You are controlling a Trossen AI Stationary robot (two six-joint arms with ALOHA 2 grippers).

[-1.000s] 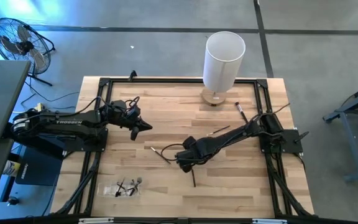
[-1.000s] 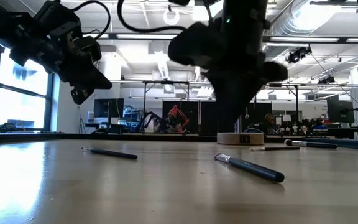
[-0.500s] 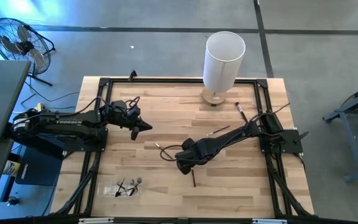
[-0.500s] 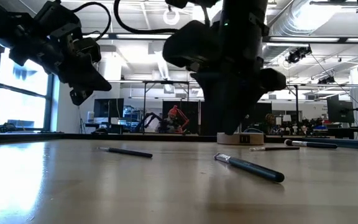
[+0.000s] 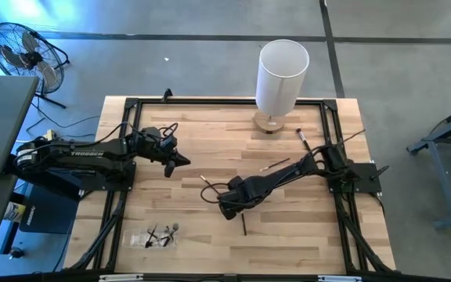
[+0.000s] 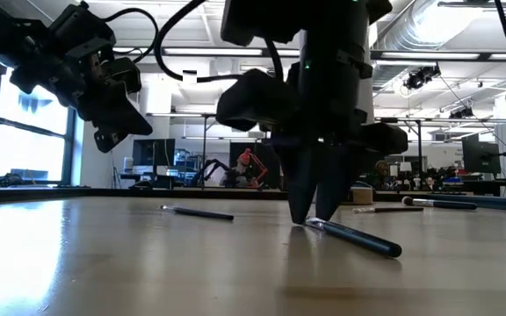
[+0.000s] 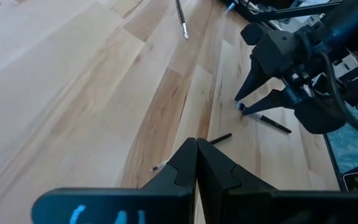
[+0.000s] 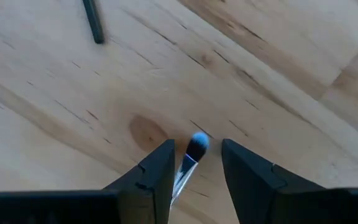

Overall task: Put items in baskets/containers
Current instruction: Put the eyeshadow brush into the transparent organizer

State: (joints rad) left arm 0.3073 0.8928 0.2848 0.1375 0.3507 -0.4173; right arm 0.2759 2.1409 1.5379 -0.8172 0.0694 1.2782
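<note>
- The desk is seen as a light wooden top inside a black frame, with a white cylinder standing at its far edge on a round base.
- The right arm is stretched from its mount at the desk's right edge toward the middle, bent low, with the right hand pointed down at the wood.
- In the low view the right hand is seen upright, fingertips at the desk surface, straddling the tufted end of a brush.
- In the right wrist view the fingers are held narrowly apart, not clamped, with the brush tip lying between them on the desk; nothing is gripped.
- The left arm is extended from the desk's left edge, and the left hand is held above the wood, well apart from the right one, tilted down.
- In the left wrist view the left hand is pressed fully together and empty.
- A clear tray is set near the desk's front left corner, with several dark brushes lying in it.
- Another brush lies just beside the right hand, one lies on its front side, and one lies near the white cylinder.
</note>
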